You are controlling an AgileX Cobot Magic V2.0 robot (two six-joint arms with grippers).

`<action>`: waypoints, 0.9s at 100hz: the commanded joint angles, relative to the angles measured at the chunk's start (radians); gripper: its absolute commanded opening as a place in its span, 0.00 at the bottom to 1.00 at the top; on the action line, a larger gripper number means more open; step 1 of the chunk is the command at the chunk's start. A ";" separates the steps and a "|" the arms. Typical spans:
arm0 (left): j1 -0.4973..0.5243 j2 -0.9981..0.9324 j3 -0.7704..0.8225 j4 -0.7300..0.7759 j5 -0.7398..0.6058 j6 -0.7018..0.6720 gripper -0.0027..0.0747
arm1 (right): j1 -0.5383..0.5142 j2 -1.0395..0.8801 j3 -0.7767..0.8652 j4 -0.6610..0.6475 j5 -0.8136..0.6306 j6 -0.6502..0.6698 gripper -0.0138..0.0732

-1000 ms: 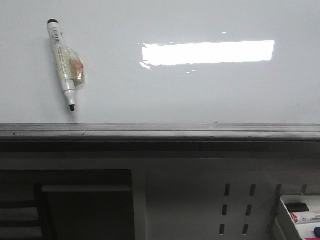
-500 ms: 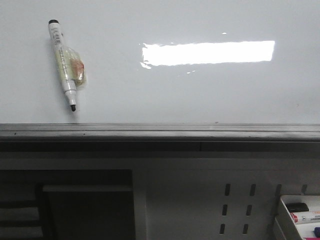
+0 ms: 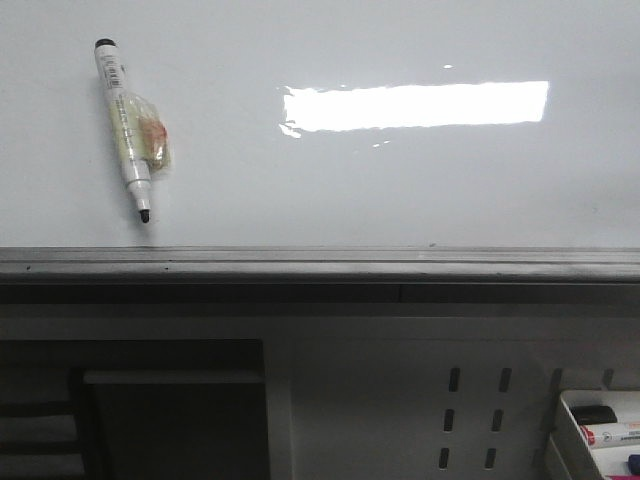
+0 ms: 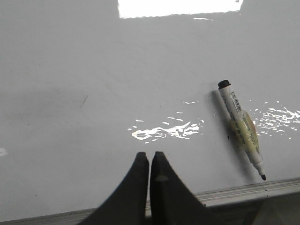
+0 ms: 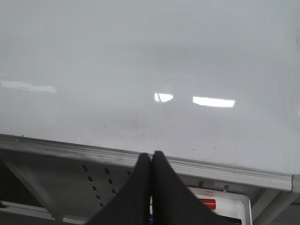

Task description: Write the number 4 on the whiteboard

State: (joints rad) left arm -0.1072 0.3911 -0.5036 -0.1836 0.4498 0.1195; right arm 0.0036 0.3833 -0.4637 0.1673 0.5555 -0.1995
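We are seeing the whiteboard point(image 3: 400, 190) lying flat with no number 4 on it. A marker point(image 3: 124, 125) is lying on the board's left part, uncapped, its tip pointing toward the grey edge rail point(image 3: 320, 262). Our left gripper point(image 4: 149, 159) is hanging over the board near the marker, jaws pressed together and holding nothing. Our right gripper point(image 5: 150, 159) is hanging over the rail, jaws also pressed together. A white tray point(image 3: 590, 440) with markers is sitting below the rail, at right.

A marker point(image 3: 127, 127) lies on the whiteboard point(image 3: 400, 190), at its left part, near the edge rail point(image 3: 320, 262).
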 commanded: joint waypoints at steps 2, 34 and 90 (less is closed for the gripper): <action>0.002 0.015 -0.036 -0.005 -0.066 0.003 0.01 | -0.004 0.016 -0.038 0.009 -0.082 0.000 0.08; 0.002 0.015 -0.036 0.001 -0.066 0.001 0.02 | -0.004 0.016 -0.038 0.006 -0.179 0.000 0.18; 0.002 0.015 -0.036 -0.001 -0.072 0.001 0.60 | -0.004 0.016 -0.038 0.001 -0.206 0.000 0.64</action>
State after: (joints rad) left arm -0.1072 0.3919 -0.5036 -0.1735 0.4513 0.1195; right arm 0.0036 0.3833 -0.4637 0.1690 0.4328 -0.1995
